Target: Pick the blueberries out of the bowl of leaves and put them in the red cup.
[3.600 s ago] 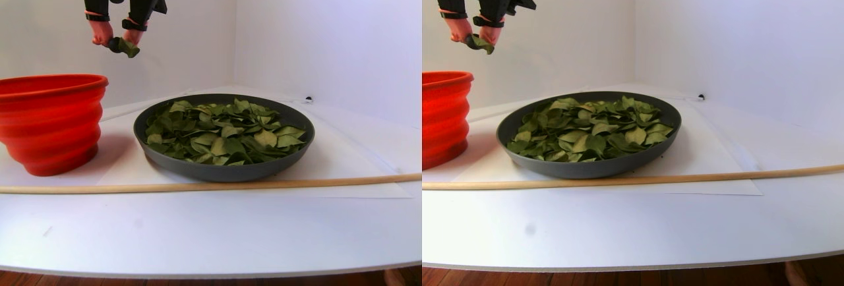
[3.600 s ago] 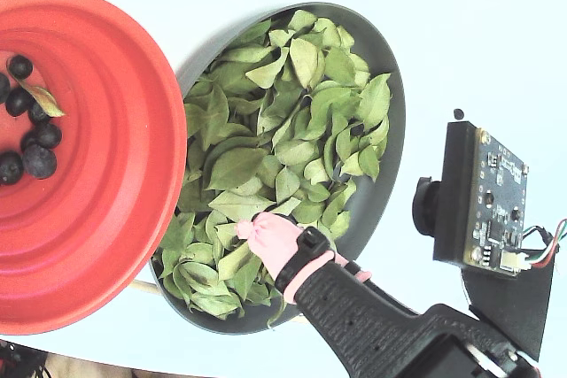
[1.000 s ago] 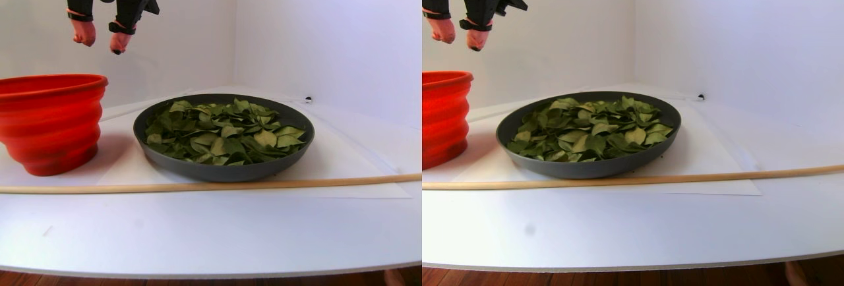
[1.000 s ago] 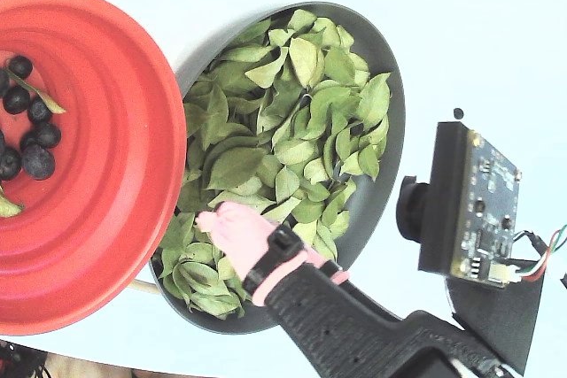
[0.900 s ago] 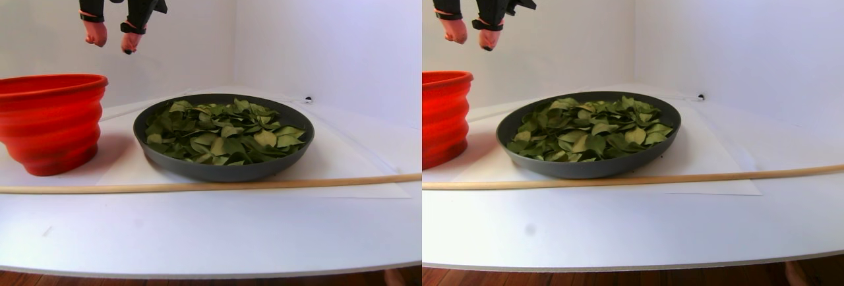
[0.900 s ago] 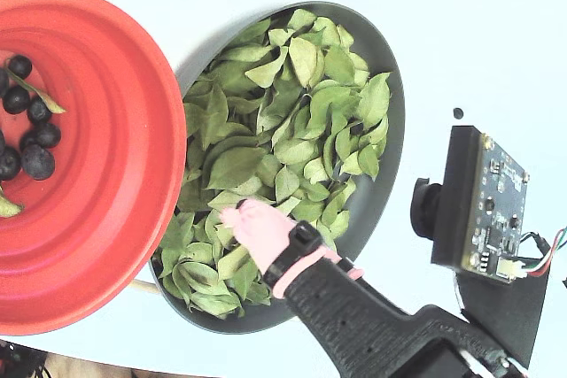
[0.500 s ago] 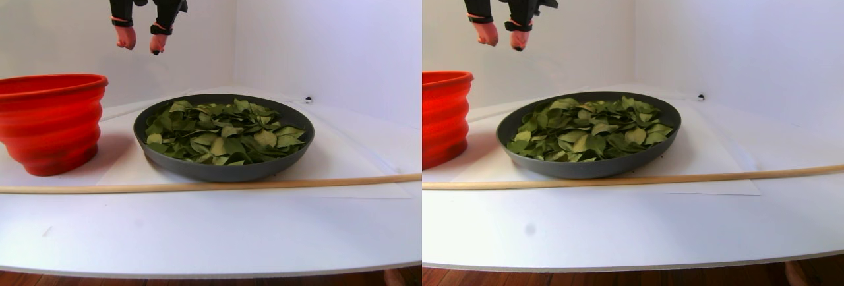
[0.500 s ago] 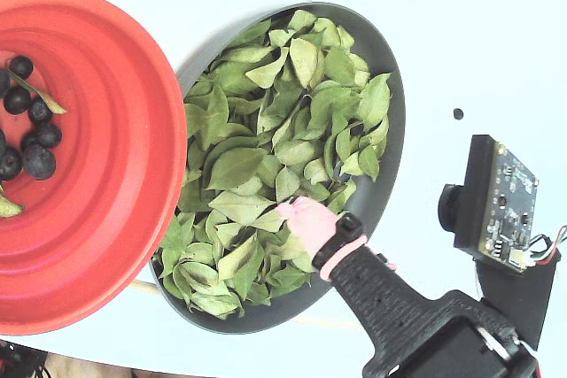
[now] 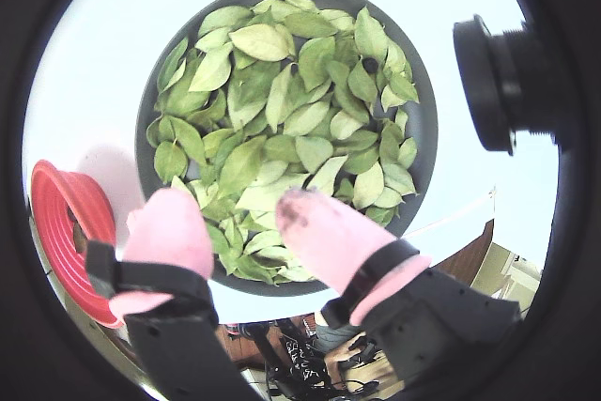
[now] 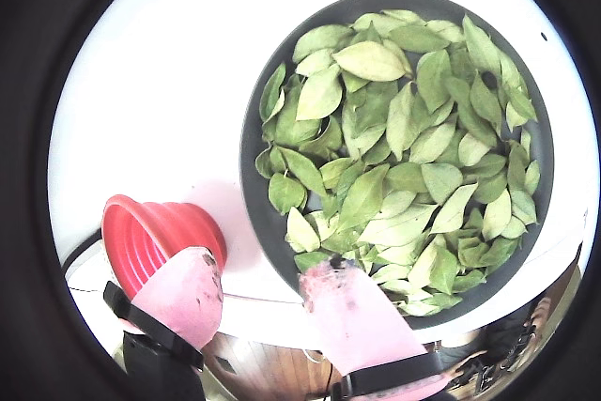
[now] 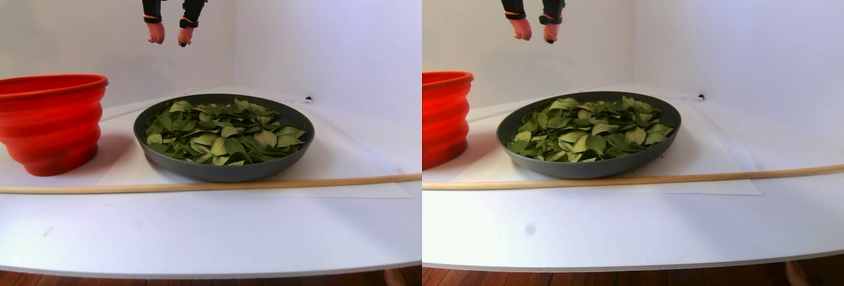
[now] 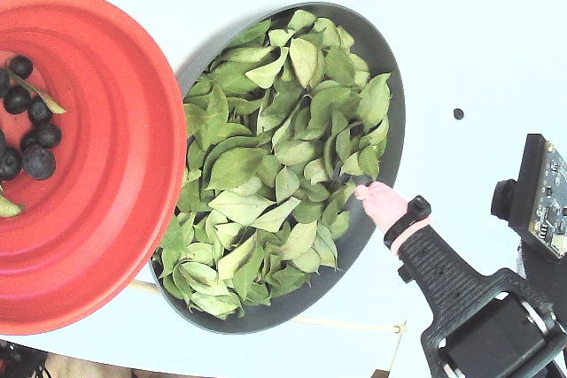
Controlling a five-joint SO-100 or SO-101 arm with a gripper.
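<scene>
two pink-padded fingers (image 9: pixel 319 232) of my gripper (image 11: pixel 171 37) stand parted, nothing between them. gripper hangs high over the grey bowl (image 12: pixel 394 143), near its rim on the right in the fixed view. bowl is filled with green leaves (image 12: pixel 266 165); one dark berry (image 9: pixel 370 65) shows among them in a wrist view. several blueberries (image 12: pixel 35 135) and a leaf or two lie in the red cup (image 12: pixel 115 219), just beside the bowl. wooden stick (image 11: pixel 198 185) lies in front.
</scene>
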